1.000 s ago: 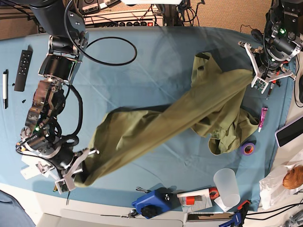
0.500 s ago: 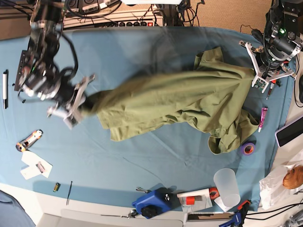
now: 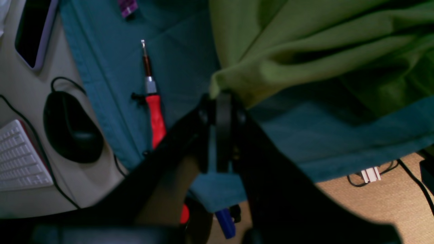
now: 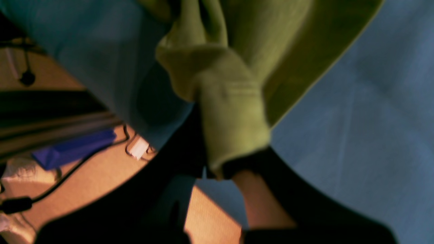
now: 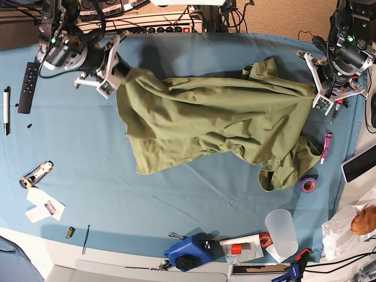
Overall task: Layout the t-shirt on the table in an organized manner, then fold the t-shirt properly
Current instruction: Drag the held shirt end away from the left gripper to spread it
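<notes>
A wide bare stretch of the surface [image 5: 88,176] is left open below and left of the t-shirt [image 5: 217,123]. The near edge is crowded by a blue tool [image 5: 187,252] and a plastic cup [image 5: 282,234]; the right edge is blocked by a purple tape roll [image 5: 306,185] and a pink marker [image 5: 325,147].

Base view bright and sharp; both wrist views dim, softly blurred.

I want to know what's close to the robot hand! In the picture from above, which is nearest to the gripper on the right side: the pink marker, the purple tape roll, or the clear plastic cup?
Measured from the left gripper, which pinches the t-shirt:
1. Pink marker, just below it near the table's right edge.
2. Purple tape roll, farther down, beside the shirt's hanging corner.
3. Clear plastic cup, farthest, at the near edge.
</notes>
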{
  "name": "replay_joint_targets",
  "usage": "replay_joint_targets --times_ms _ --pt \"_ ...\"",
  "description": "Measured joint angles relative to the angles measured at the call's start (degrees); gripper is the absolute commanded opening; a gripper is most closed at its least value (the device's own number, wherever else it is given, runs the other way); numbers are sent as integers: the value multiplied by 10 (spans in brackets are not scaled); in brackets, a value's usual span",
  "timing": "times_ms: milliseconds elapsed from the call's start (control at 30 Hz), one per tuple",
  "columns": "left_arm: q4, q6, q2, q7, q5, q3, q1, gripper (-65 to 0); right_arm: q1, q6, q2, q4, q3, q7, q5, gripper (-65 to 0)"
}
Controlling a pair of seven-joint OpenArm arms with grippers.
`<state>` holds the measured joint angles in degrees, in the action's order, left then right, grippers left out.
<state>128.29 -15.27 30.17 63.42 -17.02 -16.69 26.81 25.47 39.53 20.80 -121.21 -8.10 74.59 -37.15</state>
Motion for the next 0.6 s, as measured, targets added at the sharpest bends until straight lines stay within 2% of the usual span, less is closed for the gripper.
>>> replay_joint_targets --times_ms 267,433,567,600 --pt "0 0 0 0 0 0 0 -650 42 -1 0 0 0 -9 103 -650" --pt "0 0 0 0 0 0 0 -650 45 -5 0 0 0 0 103 -650" --pt "0 0 0 0 0 0 0 -650 49 -5 3 0 0 32 111 -455" --pt "0 0 0 0 0 0 0 -650 52 -5 7 0 0 32 111 -429"
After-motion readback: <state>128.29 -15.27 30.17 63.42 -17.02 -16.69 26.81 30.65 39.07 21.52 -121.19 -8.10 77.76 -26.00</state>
